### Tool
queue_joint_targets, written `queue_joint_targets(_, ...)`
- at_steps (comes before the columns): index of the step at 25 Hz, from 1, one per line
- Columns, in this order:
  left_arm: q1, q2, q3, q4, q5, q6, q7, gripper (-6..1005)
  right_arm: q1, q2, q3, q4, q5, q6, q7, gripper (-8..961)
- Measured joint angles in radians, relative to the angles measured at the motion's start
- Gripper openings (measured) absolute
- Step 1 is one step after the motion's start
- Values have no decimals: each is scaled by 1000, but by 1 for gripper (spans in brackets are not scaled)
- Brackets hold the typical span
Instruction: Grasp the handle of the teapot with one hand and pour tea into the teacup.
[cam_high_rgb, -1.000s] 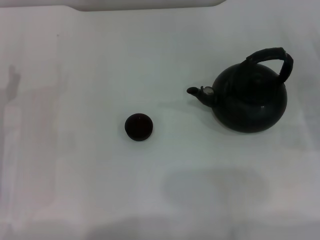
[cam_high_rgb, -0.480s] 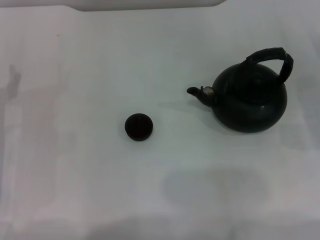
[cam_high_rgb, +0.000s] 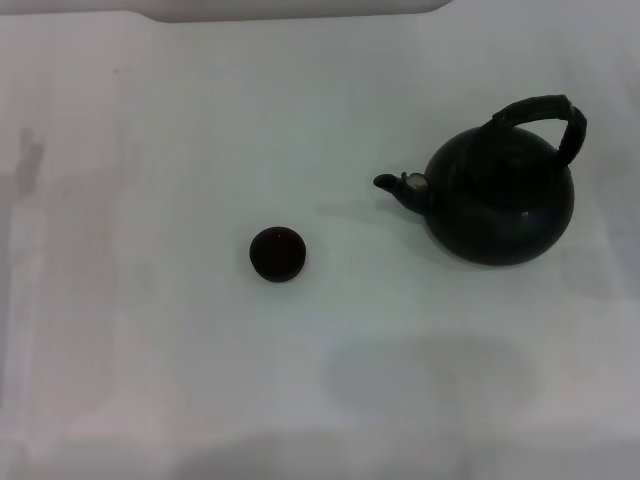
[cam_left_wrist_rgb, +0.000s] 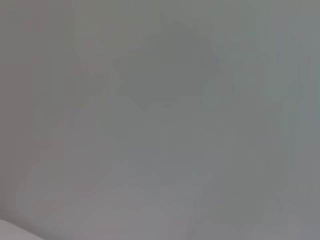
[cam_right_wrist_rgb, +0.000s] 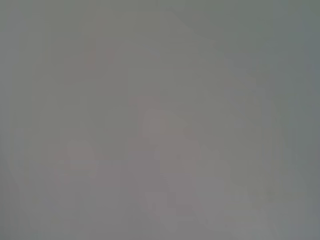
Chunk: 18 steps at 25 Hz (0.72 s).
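Observation:
The glossy black teapot (cam_high_rgb: 500, 200) stands upright on the white table (cam_high_rgb: 150, 380) at the right of the head view. Its short spout (cam_high_rgb: 398, 185) with a dark tip points left, toward the teacup. Its thick black ribbed handle (cam_high_rgb: 545, 115) arches over the top. The tiny dark teacup (cam_high_rgb: 277, 254) stands left of the teapot, near the middle, well apart from it. Neither gripper nor arm shows in the head view. Both wrist views show only a plain grey surface.
The table's far edge (cam_high_rgb: 300, 12) runs along the top of the head view. A faint shadow (cam_high_rgb: 430, 375) lies on the table in front of the teapot.

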Motion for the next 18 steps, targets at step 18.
queue_joint_targets(18,0,0,3,-3,-1,0,0,888,0,-1,0,-1,0,0,0,736)
